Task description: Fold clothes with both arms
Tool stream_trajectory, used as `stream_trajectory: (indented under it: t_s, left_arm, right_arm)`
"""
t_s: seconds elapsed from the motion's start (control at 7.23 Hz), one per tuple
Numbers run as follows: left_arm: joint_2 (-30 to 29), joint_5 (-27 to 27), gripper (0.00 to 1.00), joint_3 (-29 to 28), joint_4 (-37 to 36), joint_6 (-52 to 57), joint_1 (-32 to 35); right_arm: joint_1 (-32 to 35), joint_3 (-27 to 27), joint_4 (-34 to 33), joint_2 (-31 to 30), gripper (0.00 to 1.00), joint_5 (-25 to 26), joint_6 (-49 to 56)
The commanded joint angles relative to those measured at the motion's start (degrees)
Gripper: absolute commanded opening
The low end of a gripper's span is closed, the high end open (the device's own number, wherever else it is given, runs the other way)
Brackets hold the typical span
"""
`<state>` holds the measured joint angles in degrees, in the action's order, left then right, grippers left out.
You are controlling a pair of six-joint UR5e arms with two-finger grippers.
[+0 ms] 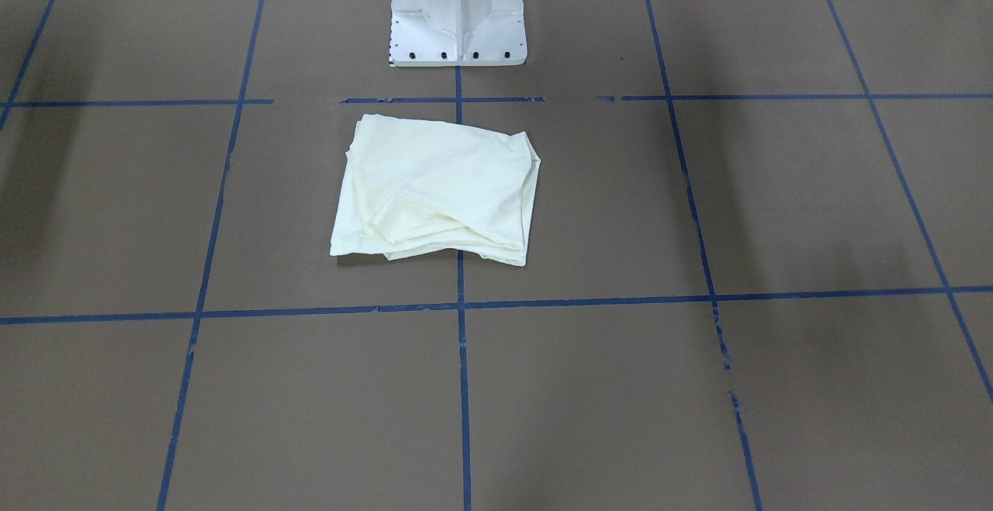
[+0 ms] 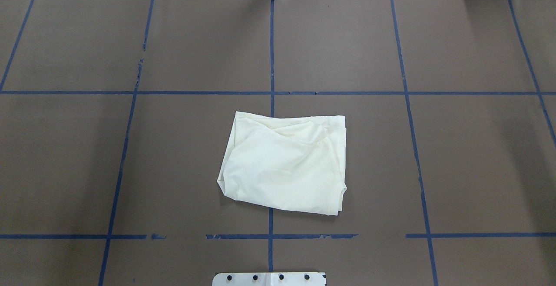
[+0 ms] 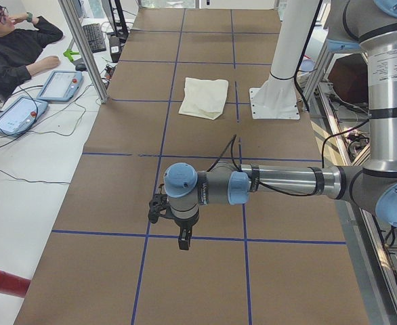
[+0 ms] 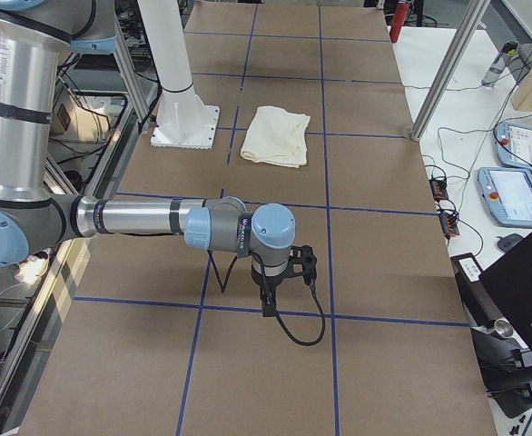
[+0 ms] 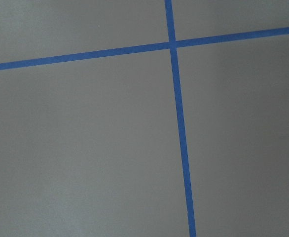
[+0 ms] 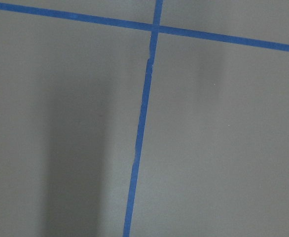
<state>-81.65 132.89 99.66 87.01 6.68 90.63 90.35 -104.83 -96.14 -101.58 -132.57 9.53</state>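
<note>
The shirt [image 2: 282, 164] is soft, matt cream cloth, rumpled where its layers overlap. The surface [image 2: 456, 160] looks like smooth, matt brown paper. It is lined with blue tape [image 2: 271, 51] that is slightly shinier and frayed in places. The pedestal [image 1: 458, 7] is white painted metal with a mild gloss. The left arm [image 3: 280, 181] and right arm [image 4: 139, 218] have satin silver metal tubes and smooth light-blue caps. The left hand [image 3: 183, 244] and right hand [image 4: 268, 309] look matt black.
</note>
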Motion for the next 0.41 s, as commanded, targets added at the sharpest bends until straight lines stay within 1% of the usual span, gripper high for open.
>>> stream_trajectory:
  t_s: [0.0,0.28]
  left_arm:
    - [0.1,-0.1,1.0,0.0,0.0,0.1,0.1]
    - [0.2,-0.1,1.0,-0.3,0.0,0.1,0.1]
  right_arm:
    - [0.0,-0.3,0.0,-0.5,1.0,0.2,-0.4]
    - [0.0,-0.3,-0.1,-0.5,1.0,0.1,-0.4]
